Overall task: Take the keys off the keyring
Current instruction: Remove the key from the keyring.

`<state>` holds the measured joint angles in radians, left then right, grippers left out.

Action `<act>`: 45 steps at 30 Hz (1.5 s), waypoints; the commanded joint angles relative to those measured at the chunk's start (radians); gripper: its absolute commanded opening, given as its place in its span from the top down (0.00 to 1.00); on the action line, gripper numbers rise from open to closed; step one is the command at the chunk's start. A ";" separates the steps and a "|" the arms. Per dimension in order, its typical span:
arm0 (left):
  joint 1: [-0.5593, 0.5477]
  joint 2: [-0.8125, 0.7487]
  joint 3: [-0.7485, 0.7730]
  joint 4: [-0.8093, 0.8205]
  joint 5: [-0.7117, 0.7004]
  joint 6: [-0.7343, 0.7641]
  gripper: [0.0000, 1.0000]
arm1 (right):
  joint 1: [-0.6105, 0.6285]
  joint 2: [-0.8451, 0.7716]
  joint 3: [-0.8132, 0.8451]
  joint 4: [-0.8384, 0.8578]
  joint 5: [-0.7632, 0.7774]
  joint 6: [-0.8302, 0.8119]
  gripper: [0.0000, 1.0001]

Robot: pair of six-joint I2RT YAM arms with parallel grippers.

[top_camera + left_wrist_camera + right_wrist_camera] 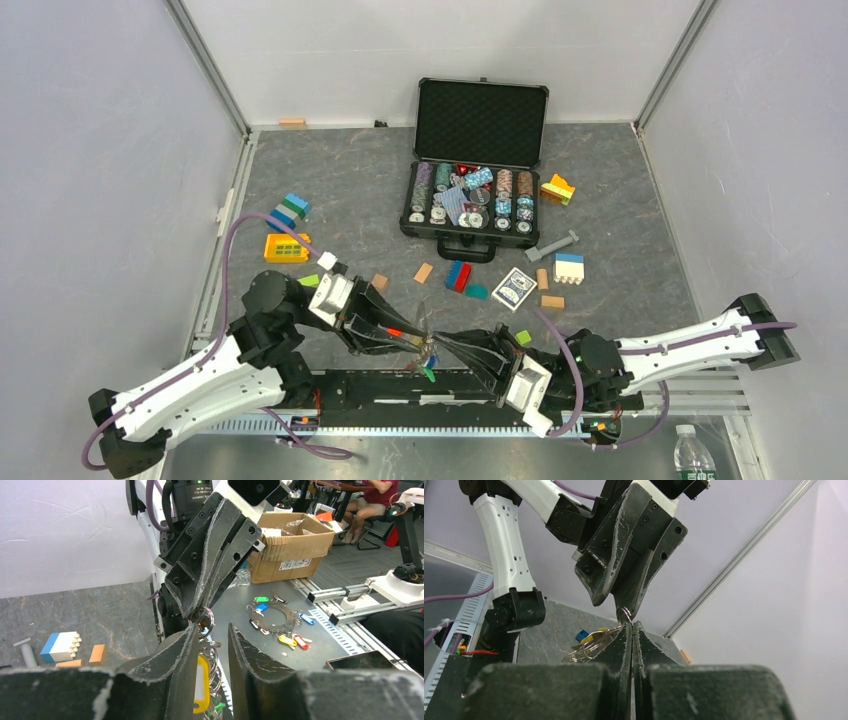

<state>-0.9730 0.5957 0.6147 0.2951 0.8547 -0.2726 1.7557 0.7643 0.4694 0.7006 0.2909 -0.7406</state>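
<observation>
Far back on the worktop (330,190), an open black case (480,120) holds rows of poker chips (470,195). Near centre, the right tool (632,626) is pinched together on the keyring (203,619). The left tool (212,630) stands apart beside it, with the keys (201,685) dangling below.

Keyring (428,345) before chip case (480,125)

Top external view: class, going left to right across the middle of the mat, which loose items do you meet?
yellow block → tan cube → tan slab → blue-and-red block → playing card → white block with blue top
</observation>
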 commanded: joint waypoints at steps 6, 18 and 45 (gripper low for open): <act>-0.003 -0.004 0.008 0.034 -0.010 0.003 0.74 | -0.003 0.012 0.026 0.186 0.077 0.047 1.00; -0.002 -0.022 -0.008 0.029 -0.071 0.034 0.56 | -0.002 0.046 0.031 0.211 0.106 0.109 1.00; -0.003 -0.030 0.022 -0.097 -0.137 0.175 0.98 | -0.003 0.060 0.036 0.194 0.136 0.183 0.97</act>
<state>-0.9730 0.5686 0.6140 0.2329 0.7155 -0.1661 1.7557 0.8394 0.4690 0.8520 0.4362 -0.5720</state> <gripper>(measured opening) 0.042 0.006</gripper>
